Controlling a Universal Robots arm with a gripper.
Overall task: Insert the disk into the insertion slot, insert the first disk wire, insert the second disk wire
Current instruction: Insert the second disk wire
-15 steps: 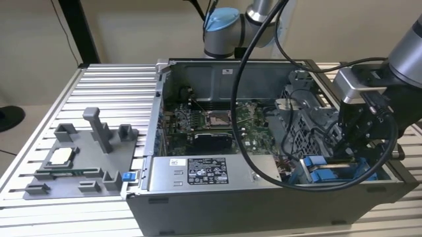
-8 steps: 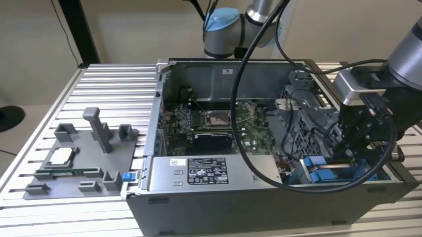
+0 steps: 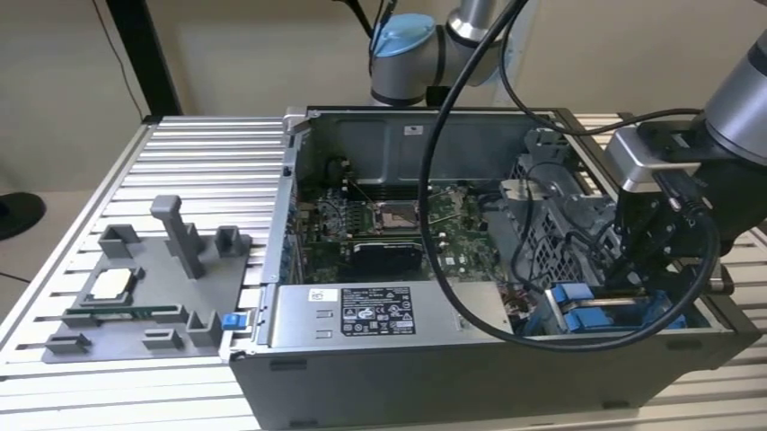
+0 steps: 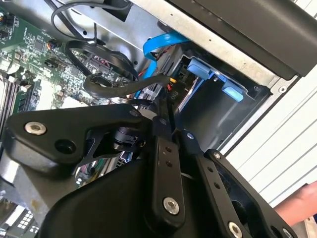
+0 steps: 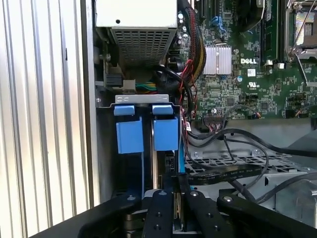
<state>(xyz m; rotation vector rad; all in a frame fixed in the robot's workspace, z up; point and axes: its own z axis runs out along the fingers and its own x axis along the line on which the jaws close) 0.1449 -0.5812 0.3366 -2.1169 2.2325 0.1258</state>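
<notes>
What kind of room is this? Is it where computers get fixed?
Probably a robot lab or test bench, not a repair shop. An open computer case lies on a ribbed metal table, a robot arm reaches in, and a grey fixture tray holds parts.

You see one open computer case (image 3: 480,359) on one ribbed metal table (image 3: 204,153). At about nine o'clock from the case sits one grey tray (image 3: 144,305). Inside the case, you count several blue tabs (image 5: 130,110), one green board (image 3: 372,220) and one grey labelled box (image 3: 377,314).
</notes>
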